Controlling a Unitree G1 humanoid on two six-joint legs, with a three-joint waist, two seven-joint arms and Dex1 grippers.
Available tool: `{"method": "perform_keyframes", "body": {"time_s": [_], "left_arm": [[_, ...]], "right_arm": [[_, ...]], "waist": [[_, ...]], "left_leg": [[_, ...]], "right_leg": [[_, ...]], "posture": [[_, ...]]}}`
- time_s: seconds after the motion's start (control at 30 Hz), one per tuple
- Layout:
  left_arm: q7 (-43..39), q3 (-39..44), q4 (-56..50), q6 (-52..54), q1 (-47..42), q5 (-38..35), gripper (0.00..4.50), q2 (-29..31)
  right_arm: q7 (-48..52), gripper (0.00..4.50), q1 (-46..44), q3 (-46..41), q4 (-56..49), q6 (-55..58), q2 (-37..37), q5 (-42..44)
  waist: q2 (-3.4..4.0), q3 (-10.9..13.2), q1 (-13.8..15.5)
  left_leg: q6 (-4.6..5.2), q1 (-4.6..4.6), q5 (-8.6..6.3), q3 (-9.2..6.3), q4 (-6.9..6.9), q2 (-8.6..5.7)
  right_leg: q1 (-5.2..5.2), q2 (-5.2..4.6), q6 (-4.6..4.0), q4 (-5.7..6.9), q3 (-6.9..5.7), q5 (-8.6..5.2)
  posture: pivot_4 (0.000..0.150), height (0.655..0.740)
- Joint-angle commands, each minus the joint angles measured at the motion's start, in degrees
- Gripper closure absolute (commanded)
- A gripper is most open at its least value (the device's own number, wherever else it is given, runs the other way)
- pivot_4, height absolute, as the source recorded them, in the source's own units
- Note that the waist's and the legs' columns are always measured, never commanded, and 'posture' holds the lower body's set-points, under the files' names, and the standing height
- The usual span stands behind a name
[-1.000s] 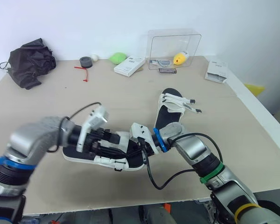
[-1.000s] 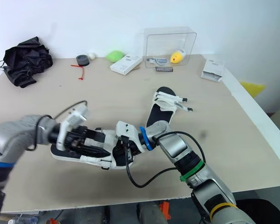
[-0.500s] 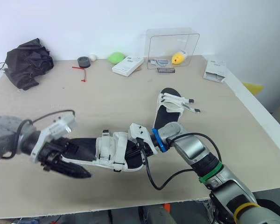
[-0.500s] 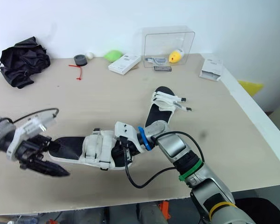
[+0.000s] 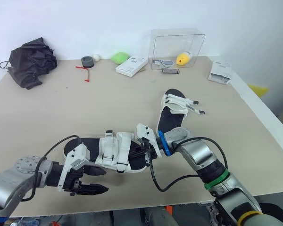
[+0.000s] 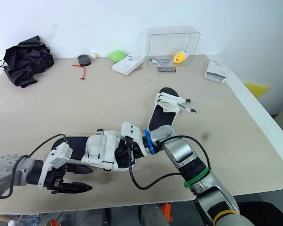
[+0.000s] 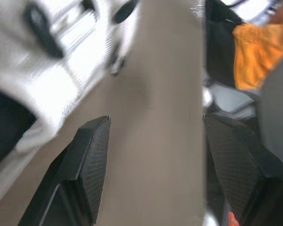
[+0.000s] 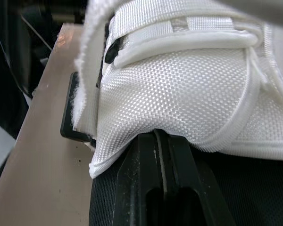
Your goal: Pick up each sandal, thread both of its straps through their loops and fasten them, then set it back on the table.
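The near sandal [image 5: 111, 151], black footbed with white straps folded across it, lies flat on the table [image 5: 47, 117]. My right gripper [image 5: 145, 151] is at its toe end, under the white strap fabric, shut on the sandal; the right wrist view shows its fingers [image 8: 162, 188] pressed together below the woven strap [image 8: 188, 94]. My left gripper [image 5: 99, 181] hovers open near the table's front edge, just in front of the sandal's heel end and not touching it; its fingers [image 7: 87, 160] stand wide apart. The second sandal [image 5: 175, 113] lies behind, straps loose to the right.
Along the back edge sit a black bag [image 5: 32, 62], a tape roll [image 5: 87, 61], a green object [image 5: 119, 57], a white box [image 5: 131, 65] and a clear case [image 5: 177, 44] holding a yellow item. A white packet [image 5: 220, 72] lies back right.
My left gripper has left the near sandal's straps, swung out left, then come to the front edge, open. The sandal now lies flat with straps folded over. The right gripper stays.
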Motion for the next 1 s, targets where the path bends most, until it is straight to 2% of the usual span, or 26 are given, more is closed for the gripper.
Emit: {"method": "perform_keyframes", "body": {"time_s": [0.03,0.2,0.57,1.0], "left_arm": [[2.4,0.0,-1.0,-2.0,-0.3,0.2,1.29,-2.4],[4.6,-1.4,-1.3,-2.1,-1.6,0.1,1.29,-5.7],[6.1,-1.9,0.0,-4.9,-2.2,1.1,1.29,-9.2],[3.8,-4.3,4.5,-5.7,-5.3,0.7,1.29,-13.4]], "right_arm": [[-2.5,4.50,1.3,-2.6,-2.1,2.4,-1.2,1.3],[-3.3,4.50,2.2,-2.8,-3.9,3.0,-2.2,2.3],[-3.5,4.50,1.9,-1.8,-3.6,2.6,-2.3,2.2],[-3.2,4.50,1.4,-0.9,-2.9,2.5,-2.2,2.1]], "waist": [[-0.04,0.1,0.2],[-0.06,0.2,0.2],[-0.14,0.3,0.2],[-0.14,0.3,0.4]], "left_leg": [[0.00,-0.01,0.00,0.00,0.00,-0.01],[0.00,-0.09,0.00,-0.01,0.01,-0.10],[-0.04,-0.19,-0.03,-0.11,0.06,-0.17],[-0.01,-0.23,0.00,-0.06,0.35,-0.30]], "right_leg": [[0.00,0.00,0.00,0.00,-0.01,0.00],[-0.03,0.03,0.09,0.00,-0.01,-0.03],[-0.04,-0.01,0.17,-0.01,-0.05,-0.07],[0.05,-0.19,0.48,-0.01,-0.10,0.10]], "posture": [[0.150,0.7400],[0.150,0.7400],[0.150,0.7400],[0.150,0.7400]]}}
